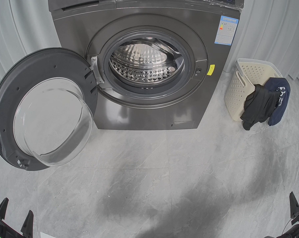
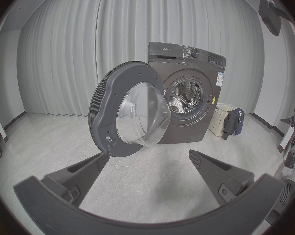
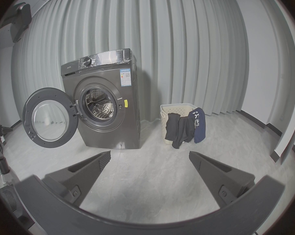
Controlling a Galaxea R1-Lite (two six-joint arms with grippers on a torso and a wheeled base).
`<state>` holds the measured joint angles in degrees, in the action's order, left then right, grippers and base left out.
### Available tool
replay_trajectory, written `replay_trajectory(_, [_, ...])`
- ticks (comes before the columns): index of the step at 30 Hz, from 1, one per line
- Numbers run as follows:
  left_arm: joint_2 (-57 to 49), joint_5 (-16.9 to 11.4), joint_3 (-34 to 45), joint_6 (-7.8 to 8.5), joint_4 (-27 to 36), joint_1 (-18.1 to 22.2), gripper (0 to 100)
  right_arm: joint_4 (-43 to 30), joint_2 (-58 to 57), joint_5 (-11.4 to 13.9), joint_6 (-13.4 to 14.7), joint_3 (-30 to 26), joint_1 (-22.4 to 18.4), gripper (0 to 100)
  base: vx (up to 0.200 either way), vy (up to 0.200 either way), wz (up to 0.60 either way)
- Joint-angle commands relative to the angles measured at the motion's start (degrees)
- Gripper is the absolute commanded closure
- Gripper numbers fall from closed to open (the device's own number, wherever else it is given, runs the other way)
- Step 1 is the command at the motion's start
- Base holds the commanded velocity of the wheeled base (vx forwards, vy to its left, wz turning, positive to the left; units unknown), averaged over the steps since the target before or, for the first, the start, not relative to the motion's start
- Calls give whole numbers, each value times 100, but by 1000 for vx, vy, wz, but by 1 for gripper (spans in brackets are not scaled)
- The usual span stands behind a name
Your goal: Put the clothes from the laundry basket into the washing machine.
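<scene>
Nothing is loaded yet. The clothes, a black garment [image 1: 259,106] and a navy garment [image 1: 280,98], hang limp over the front rim of the laundry basket [image 1: 236,93], soft folds trailing down its outer wall. Whether more lies inside cannot be told. The steel drum [image 1: 146,66], ribbed and perforated, shows no cloth. Judgement: the opening is ready, and every garment remains to be fetched and put in.

The basket is cream plastic with round-cornered walls pierced in a fine grid. It stands near the far edge of the floor [image 1: 195,182], close to the pleated curtain [image 1: 275,23] and just beside the right flank of the washing machine [image 1: 143,116]. The machine is a grey metal cabinet. Its round door [image 1: 10,116] is swung wide to the left, with a clear domed window at its middle. The floor is smooth, pale, marbled tile.

The left hand [image 2: 147,154] and the right hand [image 3: 149,154] are both spread wide and hold nothing, well apart from the basket.
</scene>
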<state>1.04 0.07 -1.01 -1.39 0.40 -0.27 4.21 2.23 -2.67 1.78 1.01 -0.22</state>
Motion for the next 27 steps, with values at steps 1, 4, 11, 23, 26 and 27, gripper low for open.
replay_trajectory(1, [-68, 1, 75, -10, 4, 0, 0, -34, -223, -199, 33, -101, 4, 0, 0, 0, 0])
replay_trajectory(4, [-68, 10, 75, 7, 4, 0, 0, -87, -223, -392, 103, -101, 4, 0, 0, 0, 0])
replay_trajectory(11, [-68, 1, 75, -2, 4, 0, 0, -280, -223, 56, 42, -101, 13, 0, 0, -171, 0])
replay_trajectory(23, [-68, 1, 75, -10, -5, 0, 0, -377, -223, 153, -152, -101, 13, 0, 0, -200, 0])
replay_trajectory(26, [-68, 10, 75, -10, -5, 0, 0, -377, -223, 144, -116, -101, 13, 0, 0, -200, 0])
replay_trajectory(27, [-68, 10, 75, -10, -5, 0, 0, -377, -223, 144, -108, -101, 13, 0, 0, -200, 0])
